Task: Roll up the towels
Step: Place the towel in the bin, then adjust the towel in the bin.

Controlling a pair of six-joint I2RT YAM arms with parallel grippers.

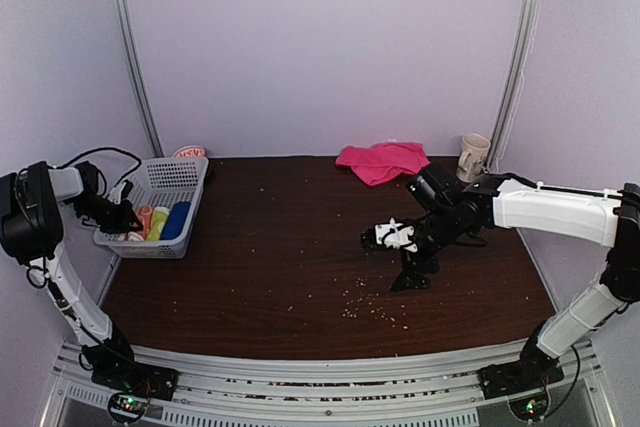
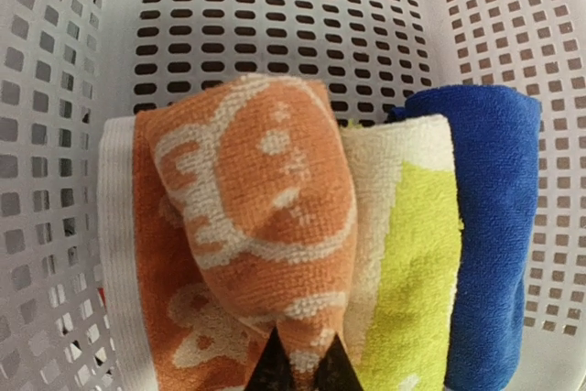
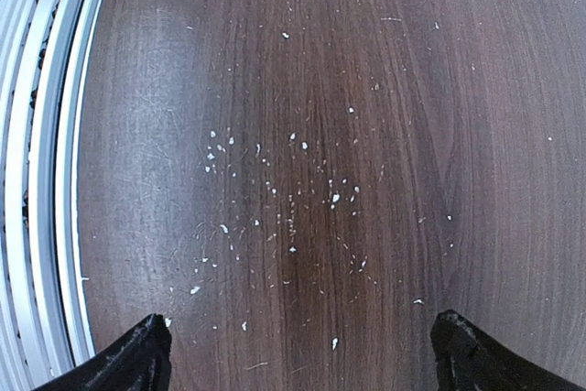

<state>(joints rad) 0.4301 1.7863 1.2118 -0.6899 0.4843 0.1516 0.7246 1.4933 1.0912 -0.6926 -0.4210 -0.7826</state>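
Note:
The orange towel with the cream cartoon pattern [image 2: 252,226] lies rolled in the white lattice basket [image 1: 165,182]; it also shows in the top view [image 1: 144,221]. My left gripper [image 2: 303,365] is shut on its near end, pinching a fold. The pink towel [image 1: 382,161] lies crumpled at the back of the table, right of centre. My right gripper [image 3: 300,354] is open and empty, hovering over bare table; in the top view it [image 1: 412,277] is well in front of the pink towel.
A yellow-and-cream rolled towel [image 2: 407,254] and a blue rolled towel [image 2: 494,226] lie next to the orange one in the basket. A cream mug [image 1: 473,156] stands at the back right. White crumbs [image 3: 293,199] dot the dark wood table.

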